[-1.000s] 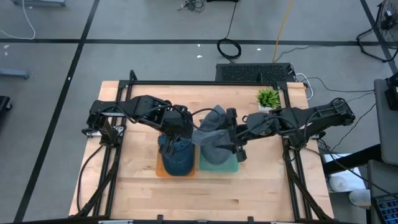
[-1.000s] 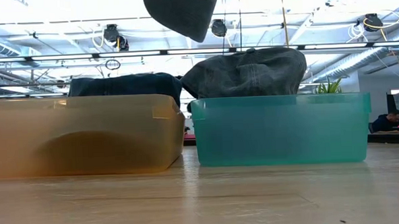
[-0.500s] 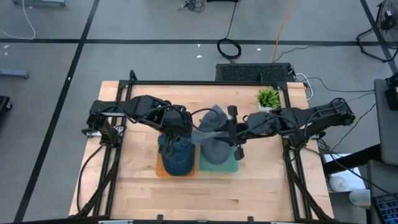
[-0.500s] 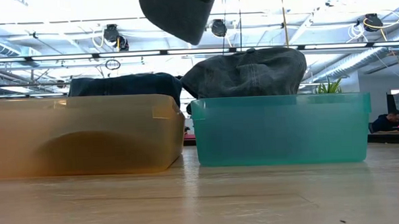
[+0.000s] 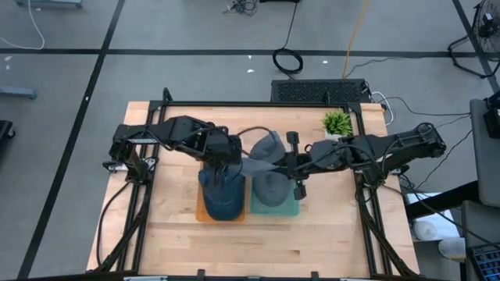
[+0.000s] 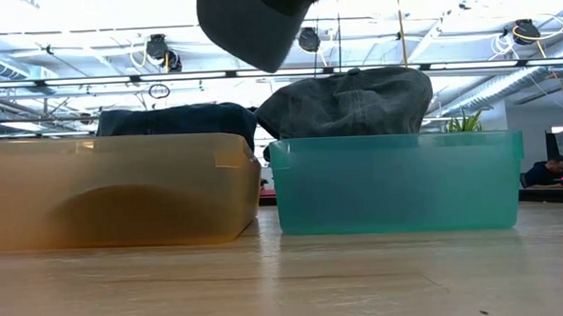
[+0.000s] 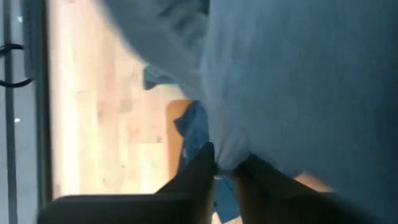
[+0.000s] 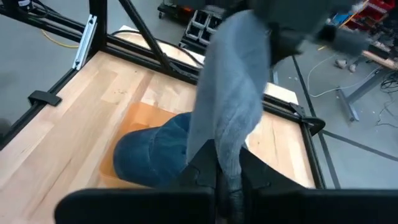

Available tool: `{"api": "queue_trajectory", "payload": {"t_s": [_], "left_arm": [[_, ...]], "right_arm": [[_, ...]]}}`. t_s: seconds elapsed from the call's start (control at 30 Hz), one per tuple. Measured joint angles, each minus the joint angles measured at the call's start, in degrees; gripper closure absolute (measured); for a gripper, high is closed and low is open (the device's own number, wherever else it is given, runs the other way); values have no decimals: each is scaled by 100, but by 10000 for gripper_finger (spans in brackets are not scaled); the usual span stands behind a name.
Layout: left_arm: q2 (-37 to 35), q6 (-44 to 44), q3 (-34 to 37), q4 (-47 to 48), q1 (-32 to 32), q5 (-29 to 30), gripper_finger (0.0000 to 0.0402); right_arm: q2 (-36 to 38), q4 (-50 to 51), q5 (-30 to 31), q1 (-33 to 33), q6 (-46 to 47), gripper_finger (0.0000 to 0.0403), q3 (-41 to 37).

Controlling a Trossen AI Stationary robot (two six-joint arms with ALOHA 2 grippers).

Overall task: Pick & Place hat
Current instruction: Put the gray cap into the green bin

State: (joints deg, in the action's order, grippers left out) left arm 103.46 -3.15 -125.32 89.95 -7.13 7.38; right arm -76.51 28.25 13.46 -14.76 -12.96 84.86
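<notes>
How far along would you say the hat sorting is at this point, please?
Done: a blue hat sits in the orange bin, a grey hat in the teal bin. In hand: both the left gripper and the right gripper pinch a light grey hat held above the bins. Left: setting it down.

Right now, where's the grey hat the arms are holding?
In the high view the grey hat hangs mid-table between the left gripper and right gripper, above the teal bin.
</notes>
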Motion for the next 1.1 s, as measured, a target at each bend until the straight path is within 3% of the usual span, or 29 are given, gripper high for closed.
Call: {"api": "queue_trajectory", "payload": {"t_s": [0.1,0.37,0.53,0.97,1.1], "left_arm": [[-150,48,0,9,86,39,313],[-772,-22,0,9,275,83,188],[-1212,-189,-2,11,306,146,138],[-2037,-542,0,7,297,164,117],[-2218,-618,0,9,297,163,117]], "right_arm": [[18,120,66,-58,81,399,0],[13,254,1080,-491,180,399,22],[11,244,1629,-806,180,399,273],[-87,481,3223,-1542,159,399,1070],[-410,1029,3304,-1548,553,399,1503]]}}
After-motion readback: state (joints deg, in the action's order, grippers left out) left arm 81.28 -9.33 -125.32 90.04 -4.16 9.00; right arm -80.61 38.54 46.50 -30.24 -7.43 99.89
